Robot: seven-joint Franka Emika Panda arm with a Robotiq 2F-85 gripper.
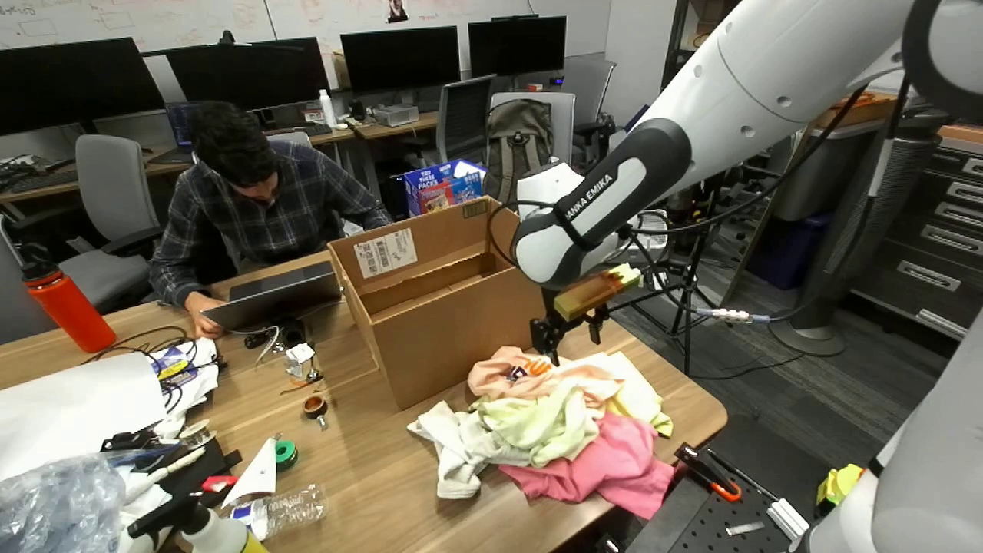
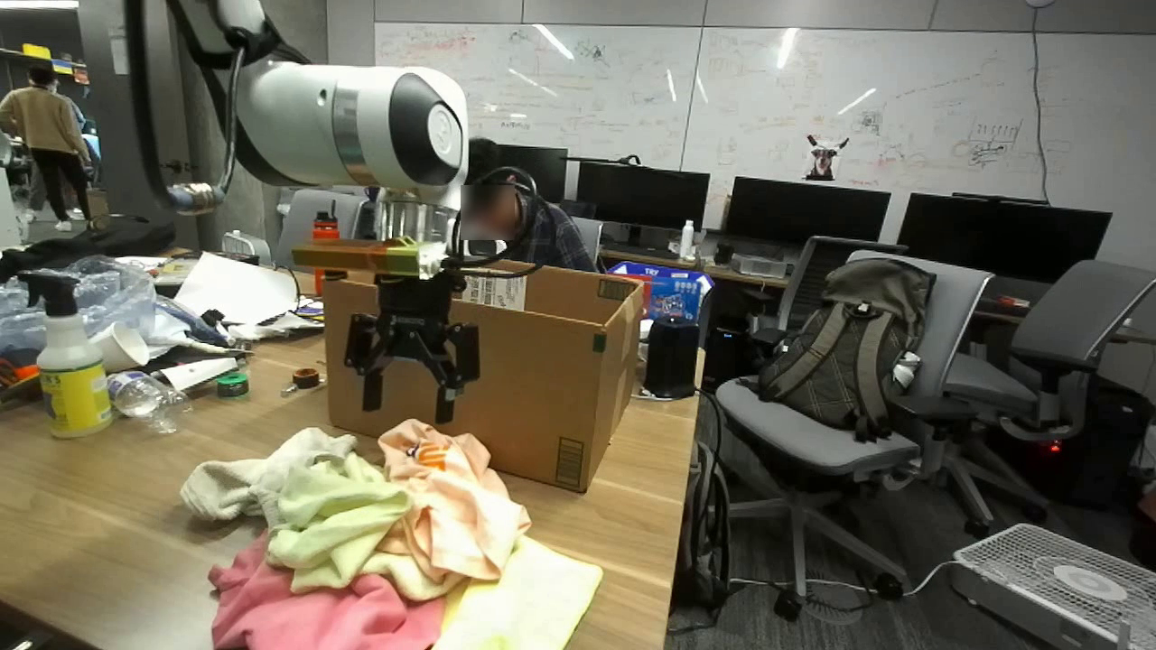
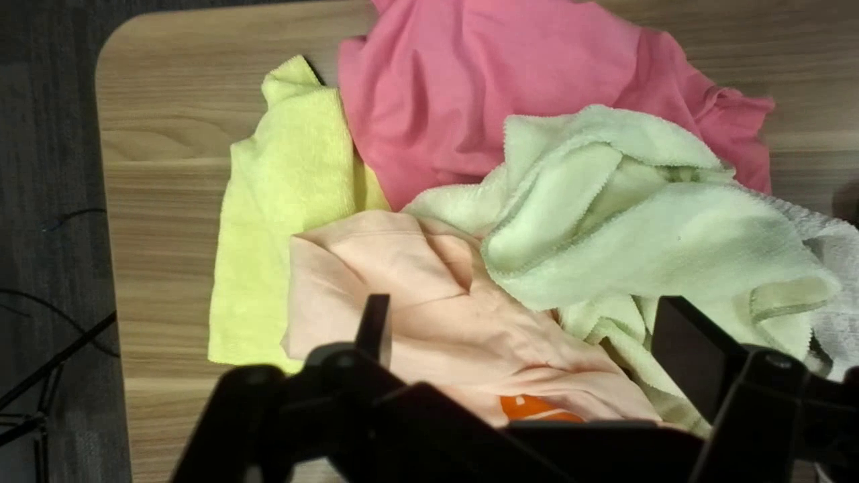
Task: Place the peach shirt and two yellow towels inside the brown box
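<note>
On one wood-grained surface (image 2: 117, 533), toward the left in an exterior view, stands one white plastic spray bottle (image 2: 65, 357) with a yellow label (image 2: 76, 399); near it lies one clear, crinkled plastic bottle (image 2: 149, 397), then one round green roll (image 2: 232, 385). Next is a heap (image 2: 361, 510) of five fabrics: first one whitish, coarse-textured cloth (image 2: 226, 487), then one smooth, bright pink cloth (image 2: 343, 614), partly covered by one fuzzy, pale greenish-yellow towel (image 2: 330, 519), crumpled. Above the heap hangs one black, two-fingered end effector (image 2: 408, 402), fingers (image 2: 372, 394) spread wide, holding nothing. One smooth peach shirt (image 2: 456, 510), loosely wrinkled, with an orange-and-dark print (image 2: 433, 455), lies on the heap, outside and just beside one large, rectangular brown cardboard box (image 2: 533, 388). The box stands upright, open-topped, a white printed label (image 2: 497, 292) on one flap. Rightmost, one fuzzy, brighter yellow towel (image 2: 533, 596) lies flatter, partly under the shirt.
</note>
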